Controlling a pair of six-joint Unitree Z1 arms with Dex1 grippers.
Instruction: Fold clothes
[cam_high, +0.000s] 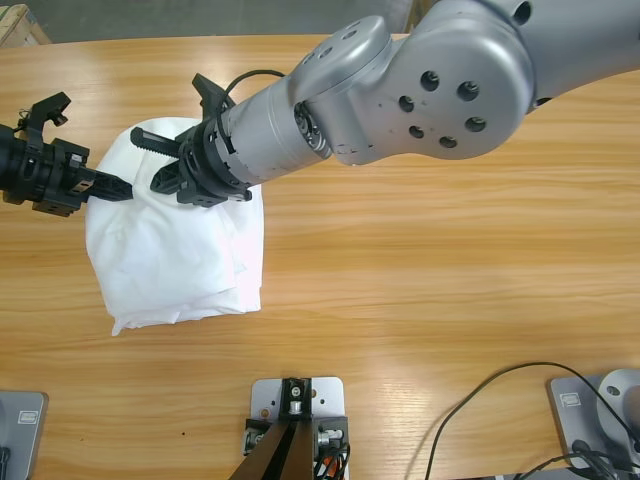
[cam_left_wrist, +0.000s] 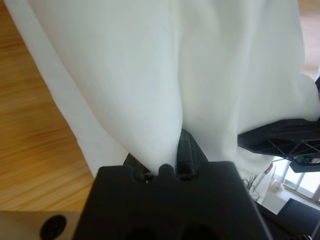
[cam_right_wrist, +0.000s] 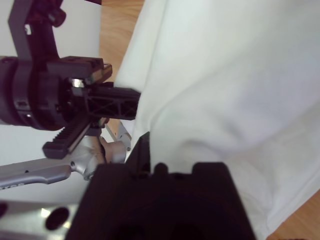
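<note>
White T-shirt bunched on the left part of the table, both grippers at its top edge

In the high view we see the T-shirt (cam_high: 180, 260) as a rumpled heap on the wooden table (cam_high: 430, 280), with the left gripper (cam_high: 118, 189) coming in from the left edge and the right gripper (cam_high: 152, 160) reaching over from the upper right on a big silver elbow. Only the left wrist view shows the left gripper clamped on the T-shirt, cloth pulled into the root of its jaws, one jaw buried under fabric. In the right wrist view cloth is pinched in the right gripper, so we can tell it is holding the T-shirt. Each wrist view catches the other gripper just beside the cloth
</note>
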